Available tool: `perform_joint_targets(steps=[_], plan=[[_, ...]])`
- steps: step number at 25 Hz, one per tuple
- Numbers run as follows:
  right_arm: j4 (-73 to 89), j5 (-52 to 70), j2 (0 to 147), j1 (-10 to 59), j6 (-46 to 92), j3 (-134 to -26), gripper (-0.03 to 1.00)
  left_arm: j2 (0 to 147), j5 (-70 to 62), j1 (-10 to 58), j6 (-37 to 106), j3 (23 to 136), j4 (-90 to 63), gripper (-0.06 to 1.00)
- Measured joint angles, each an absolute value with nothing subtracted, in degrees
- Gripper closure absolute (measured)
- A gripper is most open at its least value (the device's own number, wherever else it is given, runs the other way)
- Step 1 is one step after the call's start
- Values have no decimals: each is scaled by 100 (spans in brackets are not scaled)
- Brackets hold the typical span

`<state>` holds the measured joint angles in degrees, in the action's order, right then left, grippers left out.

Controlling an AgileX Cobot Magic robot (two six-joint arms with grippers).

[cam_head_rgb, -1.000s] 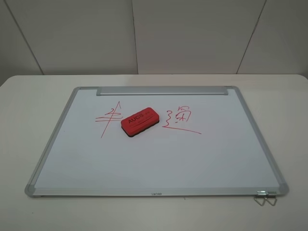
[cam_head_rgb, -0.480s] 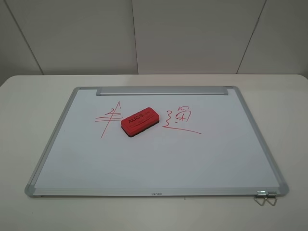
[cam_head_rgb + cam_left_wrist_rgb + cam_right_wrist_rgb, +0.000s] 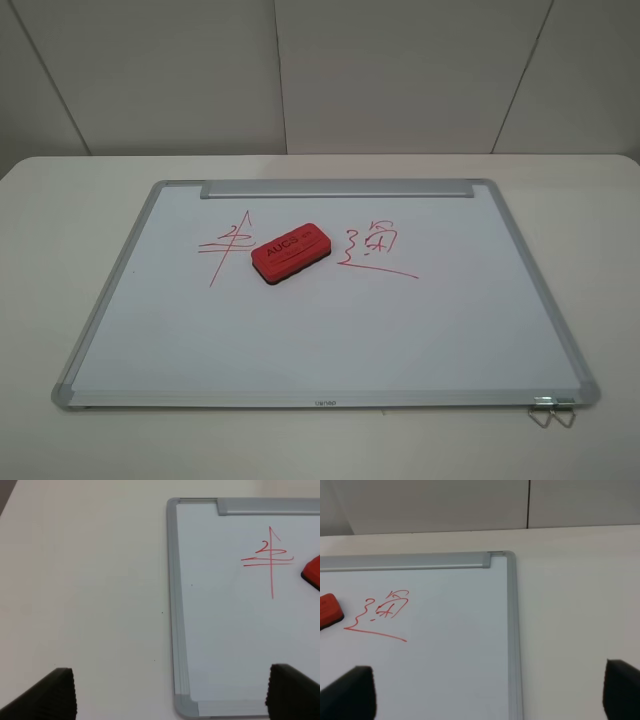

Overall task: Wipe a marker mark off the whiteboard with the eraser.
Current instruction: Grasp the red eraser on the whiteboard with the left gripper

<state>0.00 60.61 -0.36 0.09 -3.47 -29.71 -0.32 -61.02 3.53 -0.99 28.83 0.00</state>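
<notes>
Approach is the step in hand: my left pincer [image 3: 170, 692] and right pincer [image 3: 489, 695] both stand wide apart, holding nothing. The eraser [image 3: 291, 252] lies on the whiteboard [image 3: 100, 312], mid-width, nearer its tray edge [image 3: 335, 188], just beside the marker mark [image 3: 228, 244]. Next, I judge: descend and clamp its sides.

- Whiteboard [image 3: 300, 340]: white, silver-framed, lying flat, grey tray strip along its far edge.
- Marker mark [image 3: 228, 243]: red crossed strokes, unwiped, just left of the eraser.
- Eraser [image 3: 291, 252]: red block, black base, skewed, upper mid-board.
</notes>
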Motion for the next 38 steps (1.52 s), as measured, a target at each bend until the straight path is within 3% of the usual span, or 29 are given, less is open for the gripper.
perform_joint_targets(steps=[5,11,15,25,31,38], plan=[[0,6061,-36,9,-347,-2971,14,548,-6024,393,0,2948,-65,19],[0,6061,-36,9,-347,-2971,14,3222,-5535,684,505,3553,-204,19],[0,6061,-36,9,-347,-2971,14,5471,-5544,804,860,4685,-195,19],[0,6061,-36,9,-347,-2971,14,9612,-6068,2207,1508,7928,0,19],[-33,6061,-36,9,-347,-2971,14,11139,-6385,2844,1960,9287,-36,19],[-33,6061,-36,9,-347,-2971,14,12127,-6415,3295,2396,9778,-317,19]])
